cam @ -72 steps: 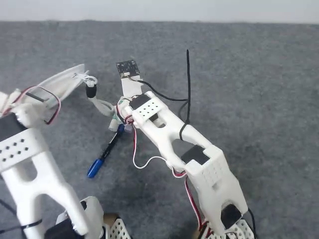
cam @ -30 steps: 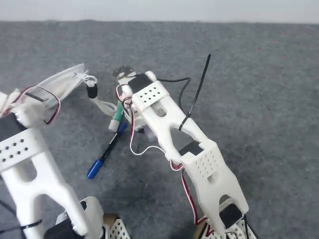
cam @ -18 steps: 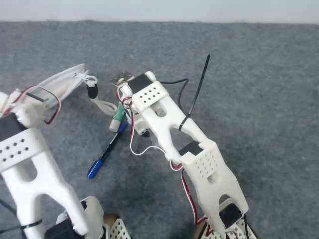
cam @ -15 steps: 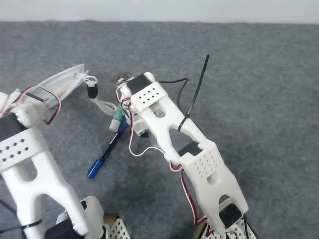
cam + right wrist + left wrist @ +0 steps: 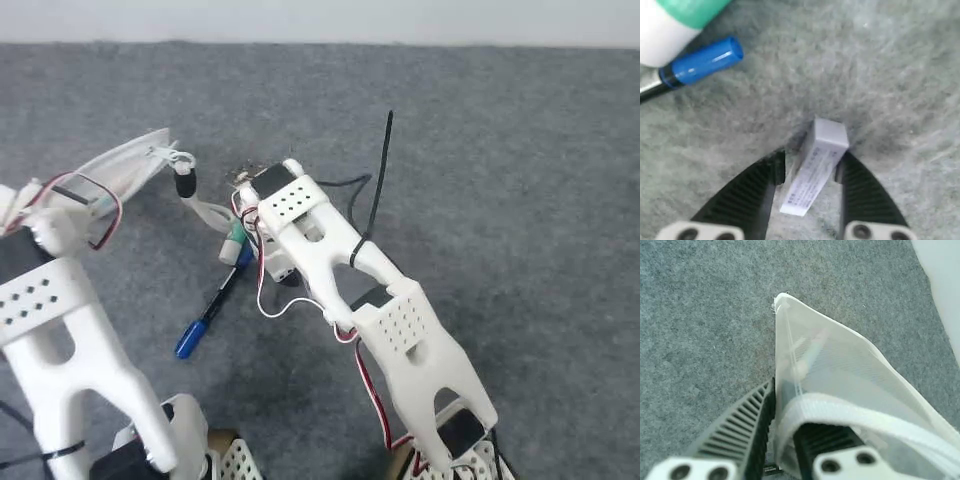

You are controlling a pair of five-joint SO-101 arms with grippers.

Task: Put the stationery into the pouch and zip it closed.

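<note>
The left tool [image 5: 786,412] is clenched on the mesh pouch [image 5: 840,365] at the left; what it contains cannot be made out. The right tool [image 5: 811,161] stands released astride the eraser [image 5: 824,142], which lies on the grey bench [image 5: 900,75] near the blue pen [image 5: 700,62].

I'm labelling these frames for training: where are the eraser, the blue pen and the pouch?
eraser [image 5: 816,167]: right wrist view, on its printed sleeve.
blue pen [image 5: 702,64]: right wrist view, on its blue end.
pouch [image 5: 840,375]: left wrist view, on its mesh side.
</note>
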